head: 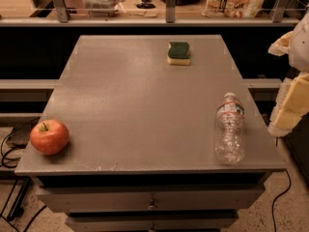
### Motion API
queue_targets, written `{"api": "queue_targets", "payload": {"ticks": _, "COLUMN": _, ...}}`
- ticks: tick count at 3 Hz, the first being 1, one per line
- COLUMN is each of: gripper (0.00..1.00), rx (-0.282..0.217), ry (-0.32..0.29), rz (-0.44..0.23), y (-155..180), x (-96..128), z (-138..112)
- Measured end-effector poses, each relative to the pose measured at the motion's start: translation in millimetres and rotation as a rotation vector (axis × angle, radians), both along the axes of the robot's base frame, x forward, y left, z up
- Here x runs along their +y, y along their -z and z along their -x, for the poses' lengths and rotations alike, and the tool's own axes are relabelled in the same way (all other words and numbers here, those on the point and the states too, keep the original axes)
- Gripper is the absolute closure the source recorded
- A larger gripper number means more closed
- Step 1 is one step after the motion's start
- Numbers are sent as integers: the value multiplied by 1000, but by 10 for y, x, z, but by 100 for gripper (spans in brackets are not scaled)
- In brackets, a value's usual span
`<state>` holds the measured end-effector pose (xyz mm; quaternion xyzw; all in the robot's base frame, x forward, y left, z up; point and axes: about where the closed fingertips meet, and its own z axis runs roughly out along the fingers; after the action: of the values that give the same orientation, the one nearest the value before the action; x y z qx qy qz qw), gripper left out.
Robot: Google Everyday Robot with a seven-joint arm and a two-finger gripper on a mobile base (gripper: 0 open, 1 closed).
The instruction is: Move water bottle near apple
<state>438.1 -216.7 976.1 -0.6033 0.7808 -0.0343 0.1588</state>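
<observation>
Water bottle (230, 129) apparently beside end effector (288, 114).

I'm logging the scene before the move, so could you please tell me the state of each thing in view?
Water bottle: lying on its side, cap on, near the front right corner of the table.
Apple: whole, stem up, at the front left corner.
Sponge: flat, green side up, near the far edge.
Drawer: shut.
Claw: off the right edge, beside the water bottle, not touching it.
</observation>
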Motion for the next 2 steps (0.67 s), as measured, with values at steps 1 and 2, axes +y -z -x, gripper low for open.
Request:
{"api": "queue_targets", "payload": {"ticks": 1, "gripper": 0, "rx": 0, "ry": 0, "rz": 0, "y": 0, "x": 0, "z": 0}}
{"api": "queue_targets", "payload": {"ticks": 2, "gripper": 0, "rx": 31, "ry": 65, "rz": -15, "y": 78, "x": 23, "z": -48}}
